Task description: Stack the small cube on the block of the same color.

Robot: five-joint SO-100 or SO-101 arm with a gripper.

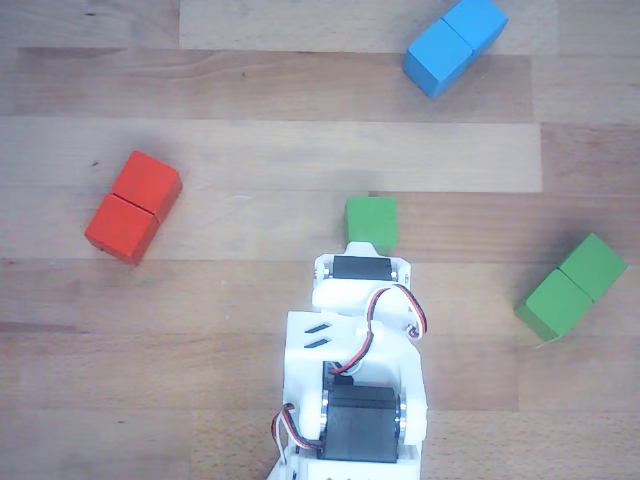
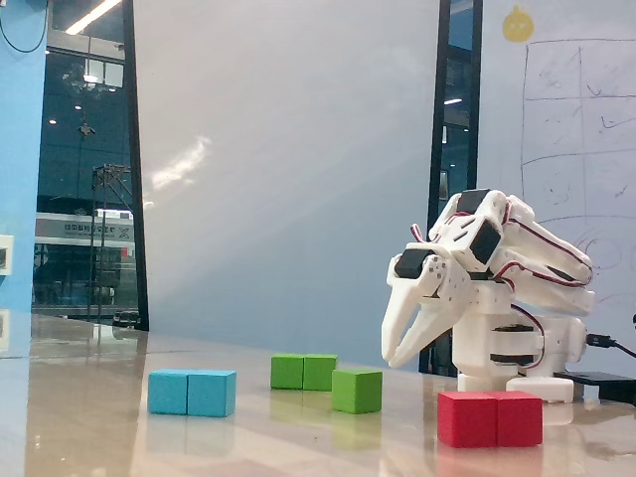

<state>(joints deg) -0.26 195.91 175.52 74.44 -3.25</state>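
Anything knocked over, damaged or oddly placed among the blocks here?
Nothing stands out. The small cube and the green block rest flat on the table, apart from each other; the red block and blue block are also flat and intact. The gripper hangs above the table, touching nothing.

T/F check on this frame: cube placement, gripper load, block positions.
1. The small cube sits on the table, not stacked. True.
2. The gripper holds the cube. False: it hangs above the table with nothing between its fingers.
3. The green block lies at the right of the other view. True.
4. The red block touches the blue block. False: they lie far apart, red at the left, blue at the top.
5. The cube rests against the green block. False: the other view shows bare table between them.
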